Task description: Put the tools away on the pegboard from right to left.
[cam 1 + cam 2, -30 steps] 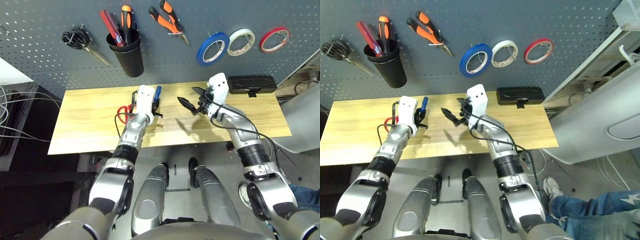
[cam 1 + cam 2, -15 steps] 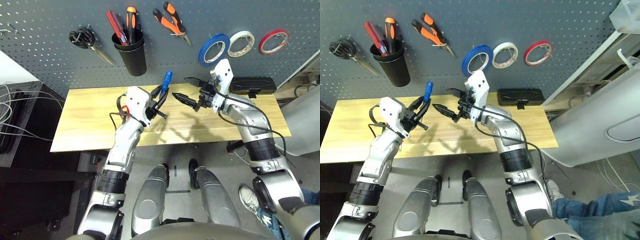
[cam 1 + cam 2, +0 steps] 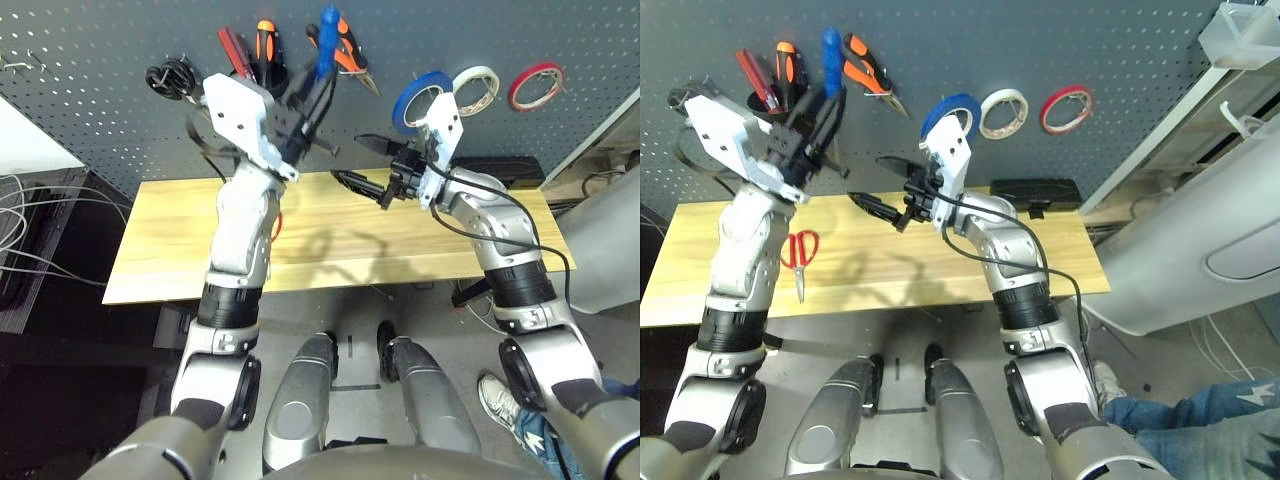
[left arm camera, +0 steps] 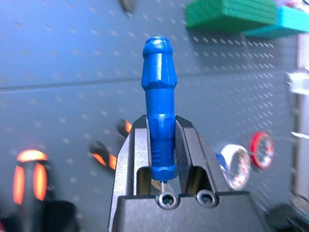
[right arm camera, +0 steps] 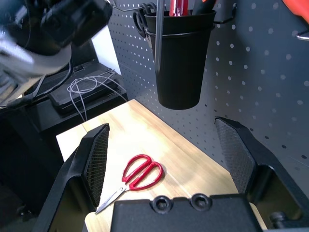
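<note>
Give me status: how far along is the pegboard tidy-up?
Done, by the look of it: blue tape ring and orange-and-black-handled pliers hang on the pegboard. In hand: the left pincer is shut on the small blue-handled screwdriver, raised in front of the board near the black cup. Left: the red-handled scissors lie on the table. Right pincer is open, empty.

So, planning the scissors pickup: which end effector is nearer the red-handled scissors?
The right one. The left end effector, holding the screwdriver, is up at the pegboard; the open right end effector hovers beyond the red-handled scissors.
</note>
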